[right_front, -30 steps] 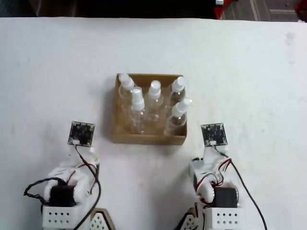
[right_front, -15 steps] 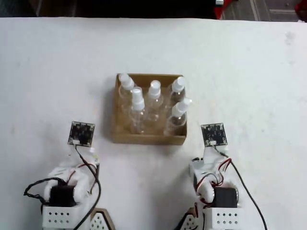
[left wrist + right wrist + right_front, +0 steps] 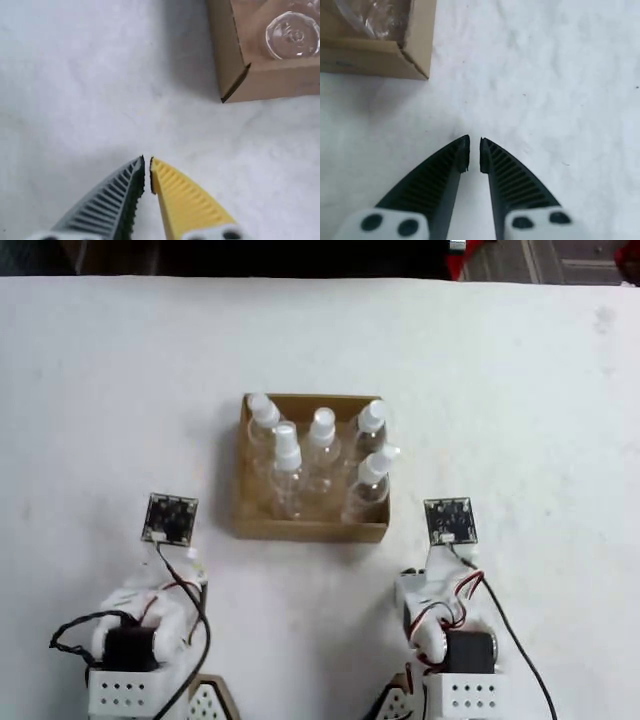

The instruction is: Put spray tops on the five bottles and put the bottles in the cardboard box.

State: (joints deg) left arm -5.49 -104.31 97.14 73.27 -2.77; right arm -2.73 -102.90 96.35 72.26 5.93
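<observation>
The cardboard box [image 3: 310, 529] stands at the table's middle with several clear bottles [image 3: 287, 475] upright in it, each wearing a white spray top [image 3: 372, 467]. Both arms sit folded at the near edge, the left one [image 3: 140, 635] and the right one [image 3: 445, 625]. My left gripper [image 3: 147, 167] is shut over bare table, its grey and yellow fingers touching, with the box corner [image 3: 235, 85] and one bottle [image 3: 292, 35] beyond it. My right gripper [image 3: 474, 147] is shut with black fingers, a hair's gap at the tips, near the box's other corner [image 3: 417, 55].
The white table [image 3: 520, 390] spreads wide on all sides of the box. Its far edge meets a dark floor [image 3: 250, 255]. Wires [image 3: 510, 630] trail from the arm bases at the near edge.
The right arm's wrist camera board has shifted very slightly to the right in the high view. Nothing else has moved.
</observation>
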